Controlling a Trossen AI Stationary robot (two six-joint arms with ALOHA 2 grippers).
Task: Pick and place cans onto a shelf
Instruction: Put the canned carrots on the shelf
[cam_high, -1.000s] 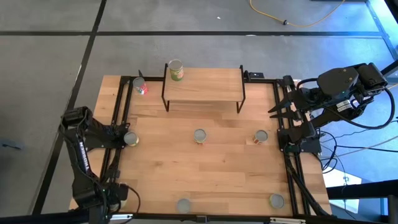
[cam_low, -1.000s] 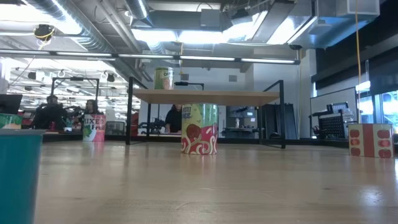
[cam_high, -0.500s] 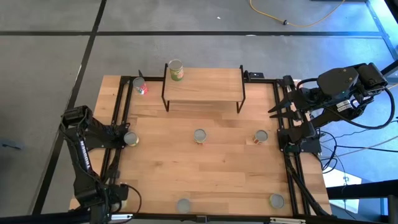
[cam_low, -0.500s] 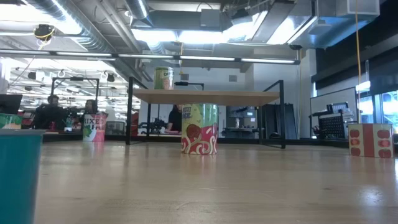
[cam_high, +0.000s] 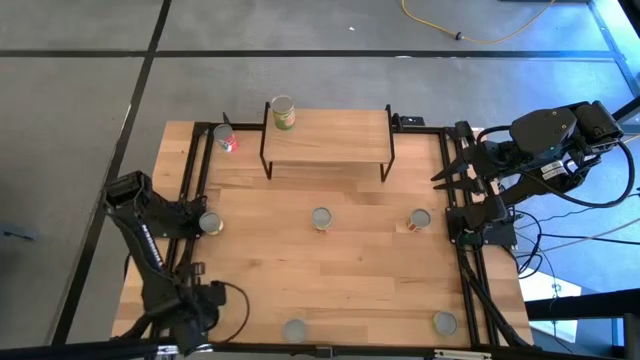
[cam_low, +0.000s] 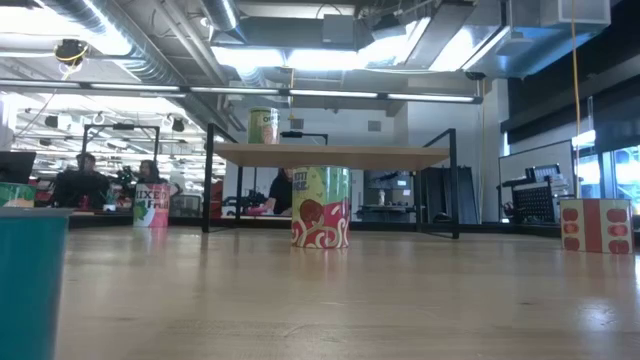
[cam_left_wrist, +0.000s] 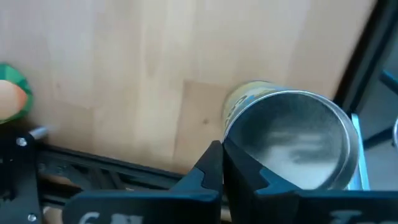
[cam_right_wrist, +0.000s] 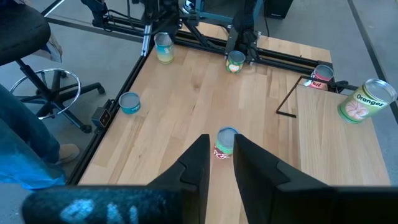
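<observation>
My left gripper (cam_left_wrist: 222, 163), fingers together, holds a yellow-labelled can (cam_left_wrist: 292, 146) by its rim at the table's (cam_high: 360, 280) edge; the right gripper (cam_right_wrist: 218, 163), nearly closed, waits aside.

The wooden desk (cam_high: 340, 290) carries the shelf (cam_high: 340, 140) at its far middle. One green-labelled can (cam_high: 283, 112) stands on the shelf's left end. Just left of the shelf, on the desk, stands a red-labelled can (cam_high: 226, 139). In front of the shelf stand three cans in a row (cam_high: 321, 219), with more along the desk's near edge (cam_high: 295, 330).
</observation>
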